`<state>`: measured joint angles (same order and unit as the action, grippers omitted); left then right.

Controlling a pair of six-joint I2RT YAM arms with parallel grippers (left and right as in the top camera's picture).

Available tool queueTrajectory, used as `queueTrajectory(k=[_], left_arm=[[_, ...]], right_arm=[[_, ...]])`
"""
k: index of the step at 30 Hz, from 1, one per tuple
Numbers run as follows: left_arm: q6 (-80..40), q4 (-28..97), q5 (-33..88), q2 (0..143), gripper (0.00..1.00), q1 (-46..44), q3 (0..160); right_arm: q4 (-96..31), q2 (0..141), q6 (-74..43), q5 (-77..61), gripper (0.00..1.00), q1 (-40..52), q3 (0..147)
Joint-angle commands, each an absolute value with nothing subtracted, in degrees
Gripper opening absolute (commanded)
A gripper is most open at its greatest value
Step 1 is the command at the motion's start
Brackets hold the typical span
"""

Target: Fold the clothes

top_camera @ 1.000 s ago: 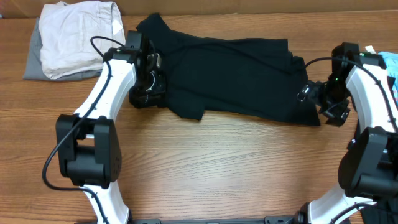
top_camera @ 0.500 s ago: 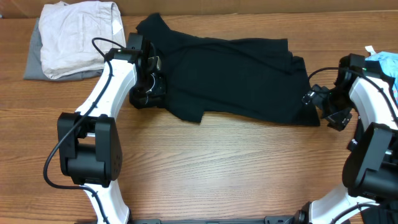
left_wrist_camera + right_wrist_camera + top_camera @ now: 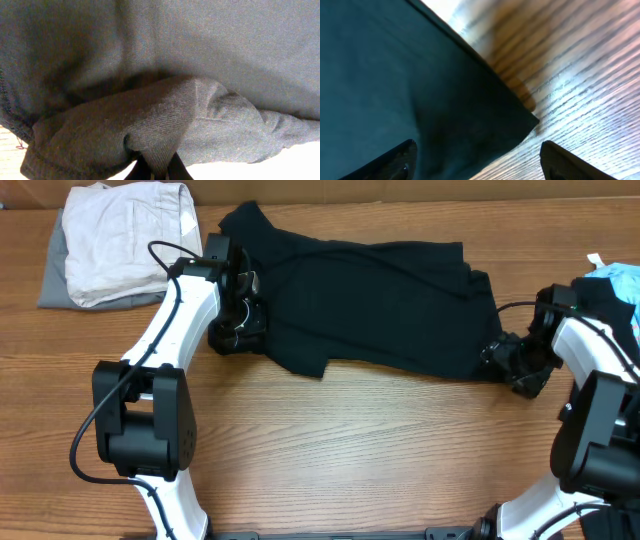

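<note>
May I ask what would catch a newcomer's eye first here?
A black T-shirt lies spread across the wooden table. The left hand pinches a fold at its left edge, and the right hand stands open at its lower right corner. A folded cream garment sits at the far left.

- The left gripper (image 3: 156, 173) shows only two dark finger stubs at the wrist view's bottom edge; pinched black T-shirt (image 3: 165, 115) fabric covers their tips.
- The right gripper (image 3: 480, 162) has both fingers cut off by the bottom edge.
- The grey garment (image 3: 50, 280) beyond the left gripper is mostly buried under the cream garment (image 3: 120, 240).
- The blue thing (image 3: 625, 280) outside the right gripper is cut by the edge and unidentifiable.
</note>
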<state>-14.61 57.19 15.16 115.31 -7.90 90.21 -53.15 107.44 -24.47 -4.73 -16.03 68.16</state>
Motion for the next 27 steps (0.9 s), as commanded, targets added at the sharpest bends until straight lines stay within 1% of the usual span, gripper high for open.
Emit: queueTrajectory(k=[1, 3, 5, 7, 9, 16, 17, 18, 19, 20, 21, 23, 25, 26, 27], left_arm=[[-14.2, 57.2, 14.6, 115.8, 0.04, -7.8, 90.6], [-14.1, 57.2, 14.6, 115.8, 0.04, -7.8, 90.6], [-14.2, 57.2, 14.6, 115.8, 0.04, -7.8, 90.6], [-14.2, 57.2, 14.6, 115.8, 0.04, -7.8, 90.6], [-14.2, 57.3, 14.6, 115.8, 0.04, -7.8, 90.6], [-14.2, 57.4, 14.6, 115.8, 0.04, -7.8, 90.6], [-14.2, 57.4, 14.6, 115.8, 0.03, -7.8, 90.6], [-14.2, 57.4, 14.6, 115.8, 0.04, -7.8, 90.6], [-14.2, 57.4, 14.7, 115.8, 0.04, -7.8, 90.6], [-14.2, 57.4, 14.7, 115.8, 0.04, -7.8, 90.6], [-14.2, 57.4, 14.9, 115.8, 0.04, -7.8, 90.6], [-14.2, 57.4, 15.4, 115.8, 0.04, -7.8, 90.6], [-14.2, 57.6, 16.2, 115.8, 0.04, -7.7, 90.6], [-14.2, 57.8, 16.4, 115.8, 0.04, -7.7, 90.6], [-14.1, 58.1, 16.4, 115.8, 0.04, -7.7, 90.6]], right_arm=[[-52.2, 107.4, -25.5, -5.2, 0.81, -15.8, 67.8], [-51.5, 107.4, -25.5, -5.3, 0.81, -15.8, 67.8], [-50.7, 107.4, -25.6, -5.2, 0.78, -15.8, 67.8], [-49.9, 107.5, -25.6, -5.2, 0.68, -15.8, 67.8], [-49.5, 107.5, -26.2, -5.2, 0.64, -15.8, 67.8], [-49.5, 107.5, -27.1, -5.3, 0.62, -15.8, 67.3], [-49.1, 107.5, -27.2, -5.3, 0.58, -15.8, 66.9], [-48.8, 107.5, -27.4, -5.3, 0.50, -15.8, 66.5], [-48.4, 107.5, -27.7, -5.2, 0.47, -15.8, 66.2], [-48.0, 107.5, -28.3, -5.2, 0.38, -15.8, 65.6], [-47.5, 107.5, -28.7, -5.3, 0.33, -15.8, 65.2], [-46.7, 107.5, -28.8, -5.2, 0.27, -15.8, 64.4], [-46.6, 107.5, -28.8, -5.2, 0.18, -15.8, 64.1], [-46.5, 107.5, -28.8, -5.2, 0.12, -15.8, 64.1], [-46.5, 107.5, -28.8, -5.2, 0.04, -15.8, 64.1]])
